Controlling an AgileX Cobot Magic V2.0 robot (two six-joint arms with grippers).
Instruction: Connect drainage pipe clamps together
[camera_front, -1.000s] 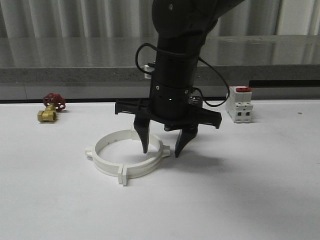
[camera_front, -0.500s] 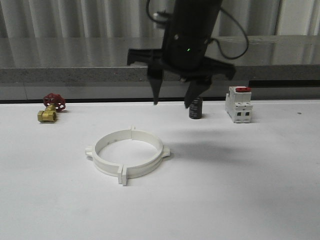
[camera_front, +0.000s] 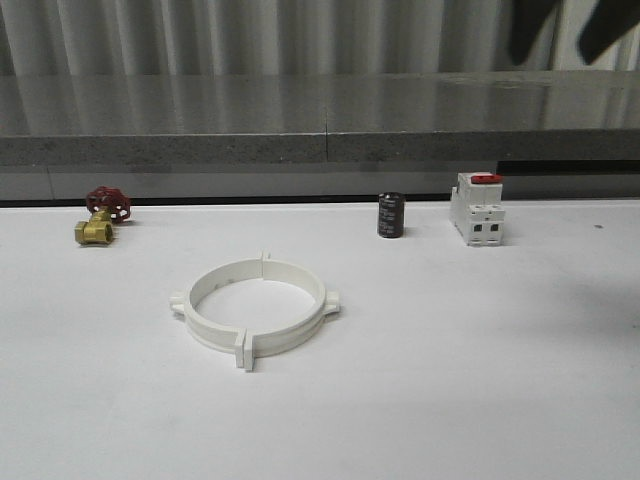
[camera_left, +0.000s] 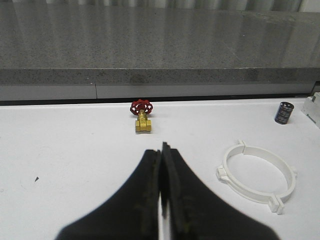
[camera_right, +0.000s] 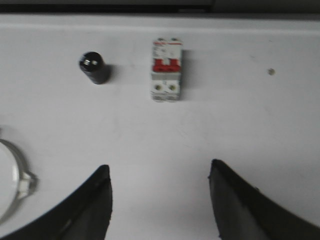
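The two white drainage pipe clamps (camera_front: 282, 340) lie on the white table left of centre, their end tabs meeting at front and back so that they form one wide ring. Nothing touches them. My right gripper (camera_front: 553, 60) hangs high above the table's right side, far from the ring, and its wrist view shows the right gripper (camera_right: 159, 167) open with nothing between the fingers and an edge of the clamps (camera_right: 21, 186). My left gripper (camera_left: 162, 148) is shut on nothing, high above the table, with the clamps (camera_left: 247, 192) off to one side.
A brass valve with a red handwheel (camera_front: 101, 215) sits at the back left. A small black cylinder (camera_front: 391, 215) and a white breaker with a red top (camera_front: 478, 208) stand at the back right. A grey ledge (camera_front: 320, 148) runs behind the table.
My right gripper has lifted off the ring and gone up and to the right, to the top edge of the front view. The ring has stayed in place.
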